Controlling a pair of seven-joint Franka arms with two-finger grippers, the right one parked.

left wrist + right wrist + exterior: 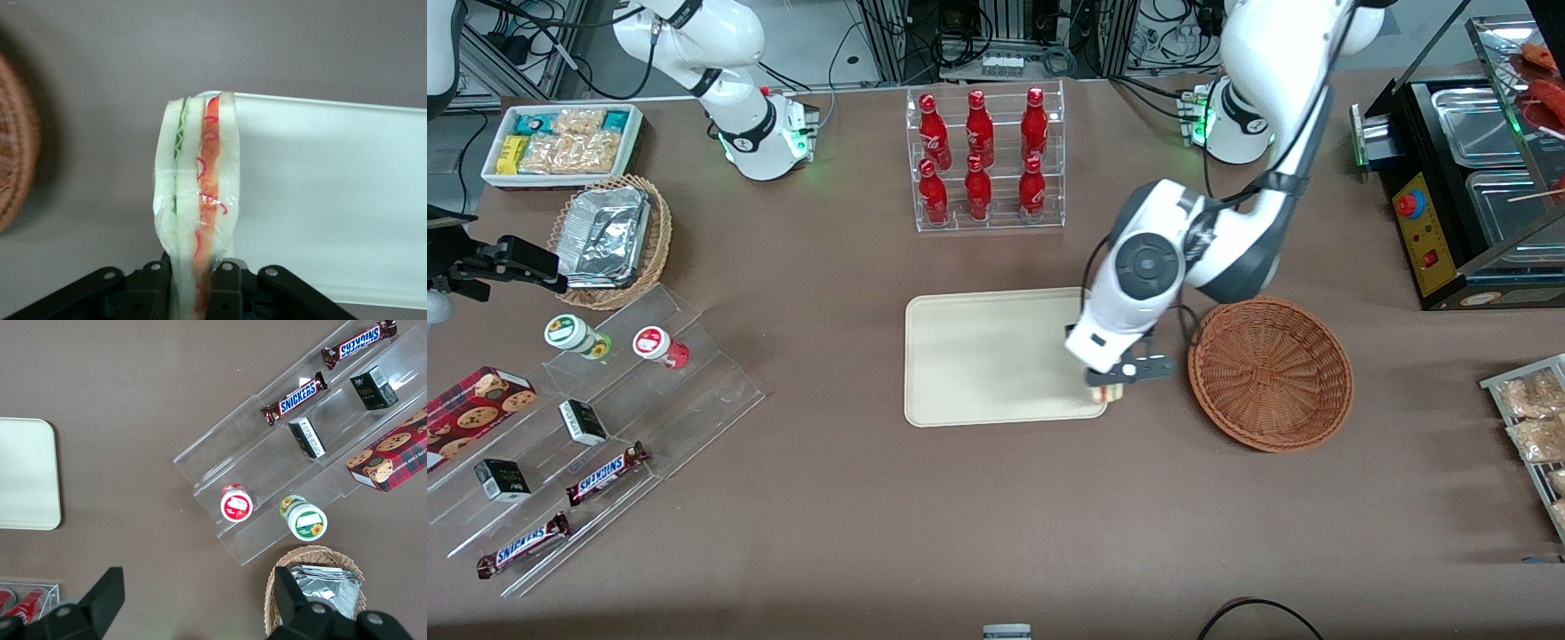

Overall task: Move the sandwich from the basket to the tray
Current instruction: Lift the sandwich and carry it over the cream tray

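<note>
Your gripper (1113, 384) is clamped on the wrapped sandwich (197, 200), holding it above the cream tray's (978, 356) corner nearest the empty wicker basket (1272, 373) just beside it.

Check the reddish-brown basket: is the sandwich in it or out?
Out. The basket is empty; the gripper is shut on the sandwich over the tray's edge nearest the basket.

Gripper (193, 283) with black jaws clamped on the wrapped sandwich (197, 200), held over the rim of the cream tray (333, 200), wicker basket (17, 140) nearby, brown counter (100, 80) beneath
</note>
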